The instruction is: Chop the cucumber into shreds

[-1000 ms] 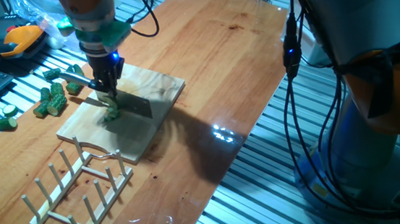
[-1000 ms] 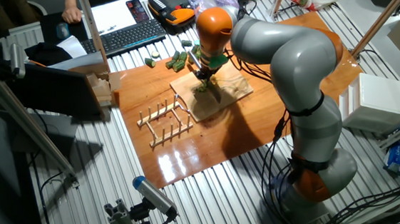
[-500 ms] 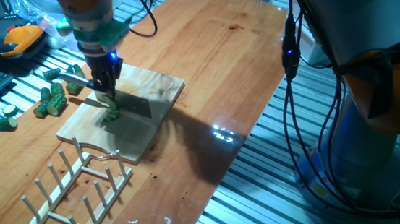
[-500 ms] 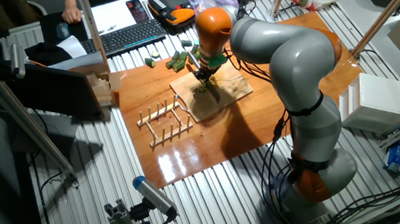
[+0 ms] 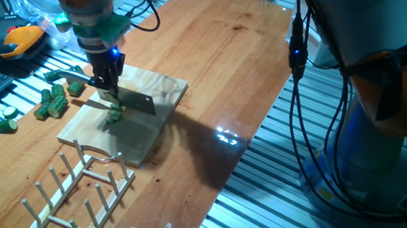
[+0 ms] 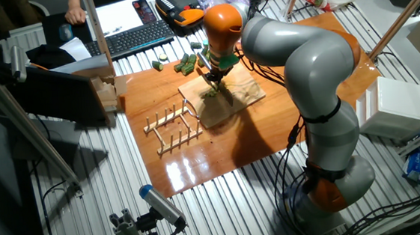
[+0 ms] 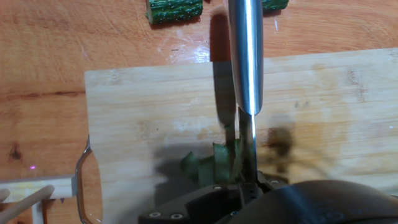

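One gripper is clamped on a knife, its blade just above the wooden board. The shreds lie on the board under the blade. Farther off, knobbly cucumber chunks sit heaped on the table.

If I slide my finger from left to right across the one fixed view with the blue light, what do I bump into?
Cucumber chunks → knife on the cutting board → black cables → robot base.
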Robot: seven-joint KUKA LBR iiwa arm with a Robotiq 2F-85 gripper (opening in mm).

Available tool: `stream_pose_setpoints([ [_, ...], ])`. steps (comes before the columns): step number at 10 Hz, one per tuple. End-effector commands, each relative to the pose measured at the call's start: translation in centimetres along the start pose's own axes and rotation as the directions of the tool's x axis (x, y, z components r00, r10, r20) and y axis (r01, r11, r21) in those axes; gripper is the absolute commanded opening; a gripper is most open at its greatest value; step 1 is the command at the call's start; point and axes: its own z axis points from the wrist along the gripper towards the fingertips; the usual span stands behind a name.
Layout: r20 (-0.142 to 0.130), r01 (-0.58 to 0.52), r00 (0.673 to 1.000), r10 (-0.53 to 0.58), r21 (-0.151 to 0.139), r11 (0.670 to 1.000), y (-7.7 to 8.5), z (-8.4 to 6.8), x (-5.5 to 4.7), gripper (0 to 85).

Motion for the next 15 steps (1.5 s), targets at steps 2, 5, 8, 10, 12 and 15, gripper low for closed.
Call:
stream_pose_setpoints([
  [2, 0.003, -0.001, 1.000, 0.001, -0.002, 1.000, 0.0, 0.2, 0.0, 0.0],
  [5, 0.010, 0.001, 1.000, -0.001, -0.015, 1.000, -0.1, 1.2, 0.0, 0.0],
  [8, 0.029, 0.012, 1.000, -0.011, -0.018, 1.000, -0.6, 2.1, 0.3, 0.0],
  [10, 0.043, 0.016, 0.999, -0.015, -0.028, 0.999, -0.8, 2.9, 0.4, 0.0],
  [12, 0.025, 0.007, 1.000, -0.006, -0.038, 0.999, -0.3, 1.8, 0.0, 0.0],
  [15, -0.001, 0.021, 1.000, -0.021, -0.008, 1.000, 0.2, -0.6, 0.0, 0.0],
])
